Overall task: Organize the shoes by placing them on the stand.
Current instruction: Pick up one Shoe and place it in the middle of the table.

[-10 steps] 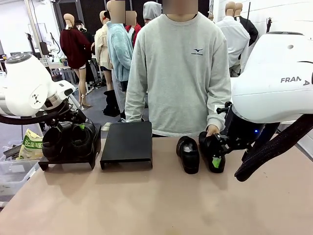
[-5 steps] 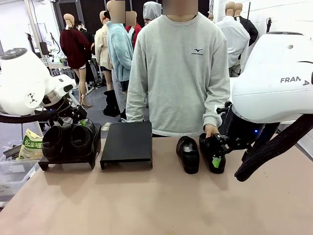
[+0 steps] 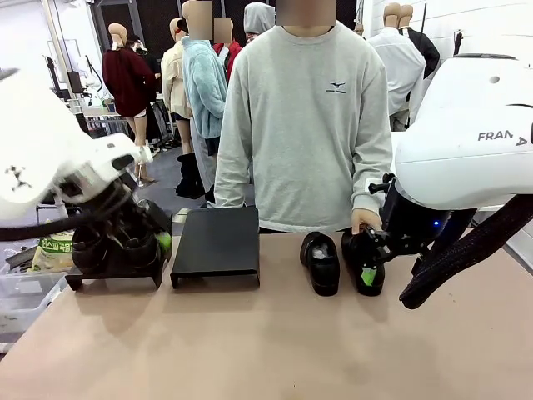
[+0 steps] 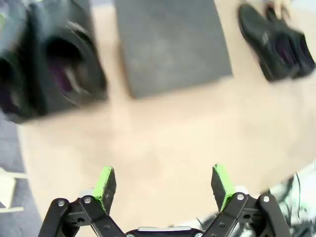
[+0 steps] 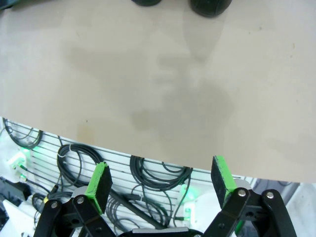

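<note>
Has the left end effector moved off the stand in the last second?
Yes. In the front view the left end effector has shifted down and right, from above the shoes on the left stand to in front of them.

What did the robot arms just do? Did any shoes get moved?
The left gripper pulled back and up from the pair of shoes on the left stand. It is open and empty. No shoe changed place: the middle stand is bare, two loose shoes wait on the table, the person's hand stays at one of them, and the right gripper stays open.
</note>
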Available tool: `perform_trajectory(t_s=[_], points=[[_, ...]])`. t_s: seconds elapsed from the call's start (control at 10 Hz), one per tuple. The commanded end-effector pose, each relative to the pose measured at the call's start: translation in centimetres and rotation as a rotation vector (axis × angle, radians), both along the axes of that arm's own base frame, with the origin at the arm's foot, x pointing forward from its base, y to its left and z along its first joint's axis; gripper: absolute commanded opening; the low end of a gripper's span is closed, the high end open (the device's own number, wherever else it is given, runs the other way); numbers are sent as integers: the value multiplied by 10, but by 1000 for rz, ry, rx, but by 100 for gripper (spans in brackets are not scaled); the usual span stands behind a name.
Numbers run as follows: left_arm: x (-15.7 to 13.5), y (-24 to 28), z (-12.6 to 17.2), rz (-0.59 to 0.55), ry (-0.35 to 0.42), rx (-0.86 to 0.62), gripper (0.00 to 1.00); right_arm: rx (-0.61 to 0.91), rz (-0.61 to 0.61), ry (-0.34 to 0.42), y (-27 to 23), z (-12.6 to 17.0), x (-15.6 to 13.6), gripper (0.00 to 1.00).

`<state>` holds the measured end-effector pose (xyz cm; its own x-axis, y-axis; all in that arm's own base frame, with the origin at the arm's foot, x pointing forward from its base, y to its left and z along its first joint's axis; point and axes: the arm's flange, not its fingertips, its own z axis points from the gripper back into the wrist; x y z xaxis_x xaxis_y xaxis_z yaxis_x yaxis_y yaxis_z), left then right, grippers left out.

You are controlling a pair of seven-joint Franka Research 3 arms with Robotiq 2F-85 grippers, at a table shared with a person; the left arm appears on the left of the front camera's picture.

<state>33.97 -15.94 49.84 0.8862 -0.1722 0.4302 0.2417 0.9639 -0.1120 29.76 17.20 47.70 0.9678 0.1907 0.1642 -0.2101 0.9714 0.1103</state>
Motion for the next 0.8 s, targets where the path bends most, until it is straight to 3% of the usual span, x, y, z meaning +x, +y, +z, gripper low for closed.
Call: perform_trajectory(t_s=[0.0,0.2,0.4,0.7], points=[[4,-3,-44,-31,114,-49,100,20,8,7,0,-2,0,100],[-16,-25,-57,-68,124,-36,100,20,8,7,0,-2,0,100],[-22,-25,-65,-57,195,-11,100,20,8,7,0,-2,0,100],[-3,-38,-54,-56,170,-5,100,20,8,7,0,-2,0,100]])
